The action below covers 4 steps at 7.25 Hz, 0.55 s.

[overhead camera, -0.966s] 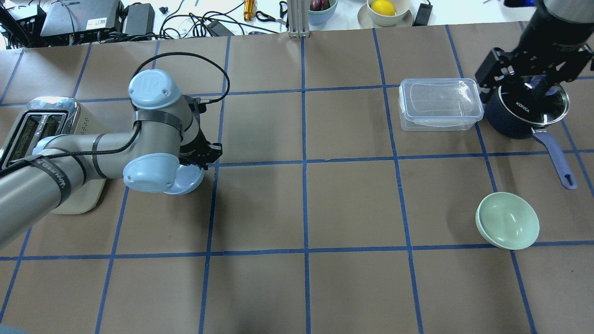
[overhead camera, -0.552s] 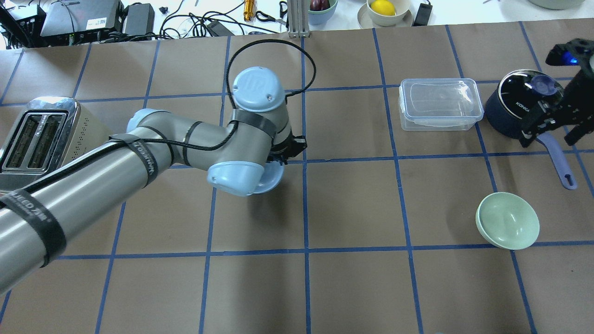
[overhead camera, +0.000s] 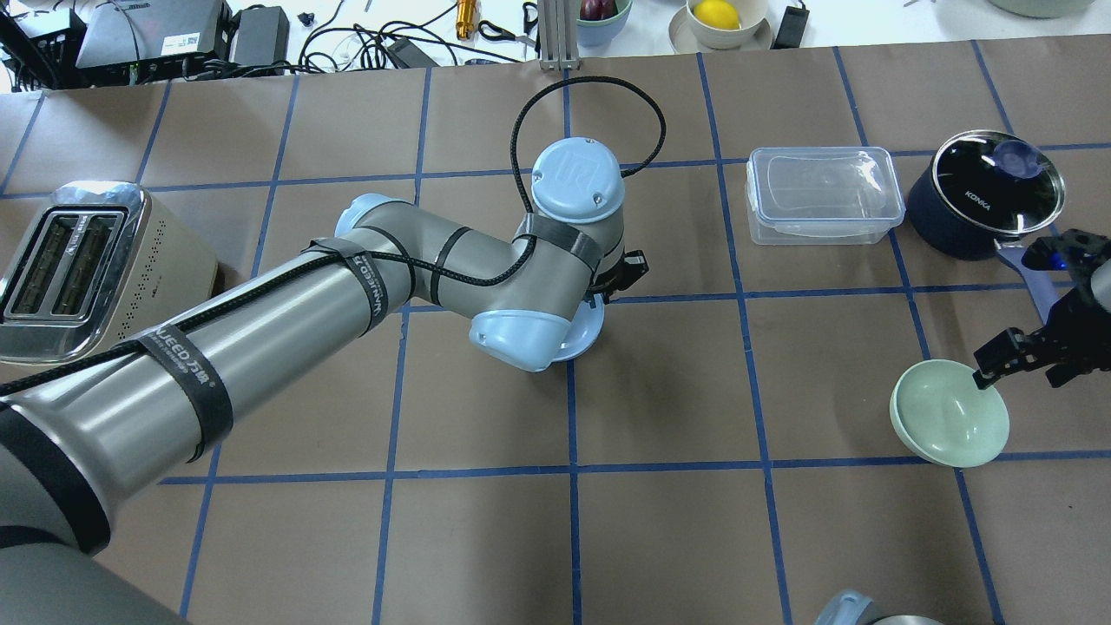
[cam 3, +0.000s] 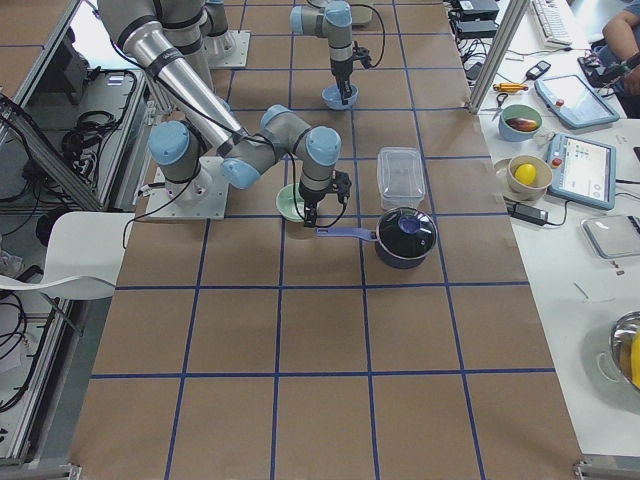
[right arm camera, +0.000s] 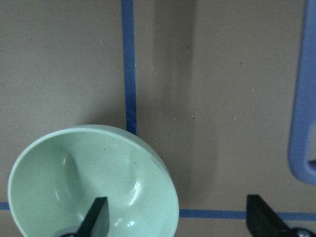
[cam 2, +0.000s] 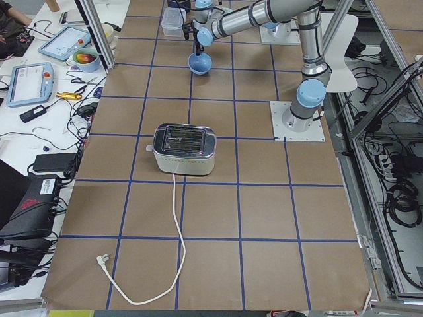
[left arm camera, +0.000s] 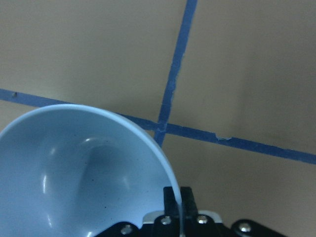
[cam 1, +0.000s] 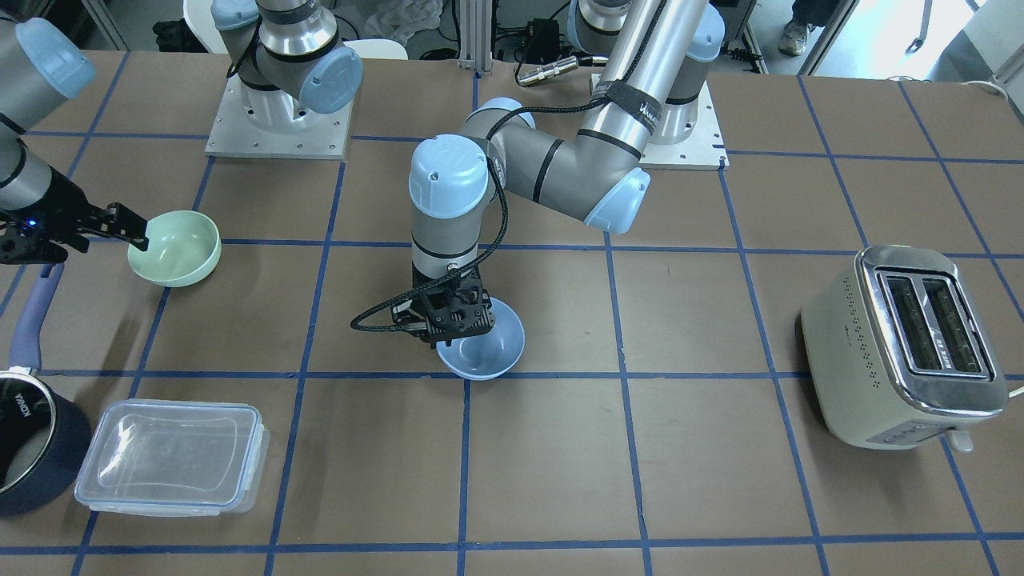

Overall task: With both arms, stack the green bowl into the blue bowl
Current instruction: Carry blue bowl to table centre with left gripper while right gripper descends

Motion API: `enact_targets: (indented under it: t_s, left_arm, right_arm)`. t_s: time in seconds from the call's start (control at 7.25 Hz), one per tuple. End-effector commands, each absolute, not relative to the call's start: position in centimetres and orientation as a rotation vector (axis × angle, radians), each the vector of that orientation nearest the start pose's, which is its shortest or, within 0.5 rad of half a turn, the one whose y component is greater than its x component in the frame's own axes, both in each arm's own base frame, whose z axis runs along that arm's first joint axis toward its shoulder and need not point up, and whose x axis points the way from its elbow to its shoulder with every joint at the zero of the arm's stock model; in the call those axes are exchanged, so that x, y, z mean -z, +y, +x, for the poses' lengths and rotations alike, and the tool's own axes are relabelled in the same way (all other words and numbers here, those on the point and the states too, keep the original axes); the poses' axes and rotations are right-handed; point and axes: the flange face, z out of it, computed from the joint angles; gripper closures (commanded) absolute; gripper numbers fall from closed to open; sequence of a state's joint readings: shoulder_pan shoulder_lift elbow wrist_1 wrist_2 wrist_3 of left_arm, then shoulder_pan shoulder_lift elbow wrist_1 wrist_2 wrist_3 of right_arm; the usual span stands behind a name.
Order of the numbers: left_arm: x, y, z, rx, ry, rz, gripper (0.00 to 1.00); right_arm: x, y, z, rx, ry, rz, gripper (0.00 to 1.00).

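My left gripper [cam 1: 450,320] is shut on the rim of the blue bowl [cam 1: 490,349] and holds it low over a tape crossing at the table's middle. The wrist view shows the fingers [left arm camera: 177,212] clamped on the bowl's [left arm camera: 74,173] edge. In the overhead view the arm hides most of the bowl [overhead camera: 593,332]. The green bowl [overhead camera: 942,417] sits upright on the table at the right. My right gripper [overhead camera: 1020,373] is open and straddles its far rim, one finger [right arm camera: 96,217] inside the bowl [right arm camera: 74,177], the other outside.
A navy saucepan [overhead camera: 981,195] with a blue handle [overhead camera: 1041,299] stands just beyond the green bowl. A clear plastic container [overhead camera: 820,195] sits beside the pan. A toaster [overhead camera: 69,269] stands at the far left.
My left arm has carried the blue bowl rightward from beside the toaster to the table's middle. My right gripper has moved from over the saucepan down to the green bowl's rim.
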<state>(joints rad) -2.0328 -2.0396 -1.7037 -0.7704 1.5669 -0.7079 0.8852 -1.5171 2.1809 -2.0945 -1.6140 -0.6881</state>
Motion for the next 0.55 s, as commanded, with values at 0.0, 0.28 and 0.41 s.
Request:
enact_targets:
  t_s: [0.0, 0.28, 0.41]
  left_arm:
    - [-29.9, -54.3, -36.0, 0.510, 3.253, -0.274, 0.00]
    - [-37.4, -56.8, -26.9, 0.402, 3.258, -0.207, 0.00]
    - [-41.0, -58.0, -20.7, 0.347, 3.228, -0.111, 0.00]
  right_arm:
    - [-20.7, -38.3, -15.6, -0.264, 3.112, -0.006, 0.30]
    - [-20.7, -38.3, -15.6, -0.266, 3.113, -0.003, 0.90]
    - [-20.7, -38.3, -15.6, -0.268, 3.112, -0.001, 1.00]
